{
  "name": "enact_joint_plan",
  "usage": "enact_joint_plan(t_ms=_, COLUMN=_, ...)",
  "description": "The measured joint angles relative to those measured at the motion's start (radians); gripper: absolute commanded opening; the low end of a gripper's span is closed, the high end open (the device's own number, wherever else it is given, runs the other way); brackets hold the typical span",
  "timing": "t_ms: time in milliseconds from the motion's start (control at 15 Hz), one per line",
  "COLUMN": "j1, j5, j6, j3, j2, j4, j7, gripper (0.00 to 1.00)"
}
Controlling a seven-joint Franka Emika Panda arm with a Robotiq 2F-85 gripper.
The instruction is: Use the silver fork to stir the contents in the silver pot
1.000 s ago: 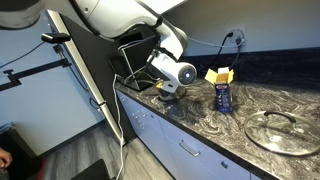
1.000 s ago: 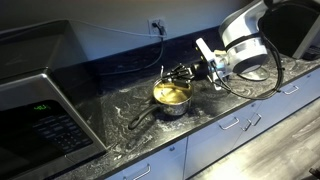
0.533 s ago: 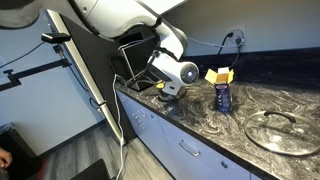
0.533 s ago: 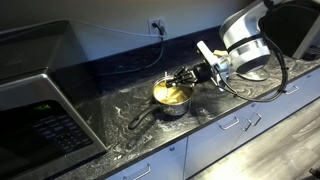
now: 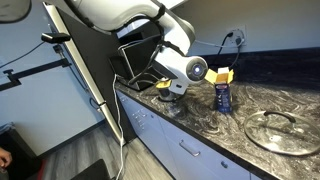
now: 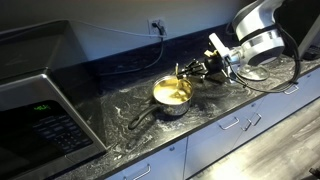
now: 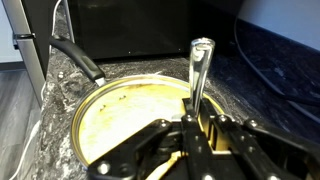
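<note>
Claw [image 7: 195, 128] is shut tight on the silver fork [image 7: 199, 68], which stands straight up between its fingers. The fork's low end is hidden. The claw hangs just over the silver pot [image 6: 172, 106]. Pale yellow contents [image 7: 125, 115] fill the pot. The pot sits on a dark swirly counter [image 6: 110, 110]. A blue carton [image 5: 223, 97] and a glass lid [image 5: 283, 131] are farther along it.

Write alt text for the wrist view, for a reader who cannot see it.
The gripper is shut on the silver fork, which stands upright in the frame over the silver pot of pale yellow contents. The pot's dark handle reaches up-left across a dark marbled countertop.
</note>
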Motion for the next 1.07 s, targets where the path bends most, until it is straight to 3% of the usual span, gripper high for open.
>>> enact_joint_plan(t_ms=1067, j1=0.037, j5=-0.04, j6=-0.079, j3=0.058, j2=0.018, j4=0.03, j7=-0.075, gripper=0.03)
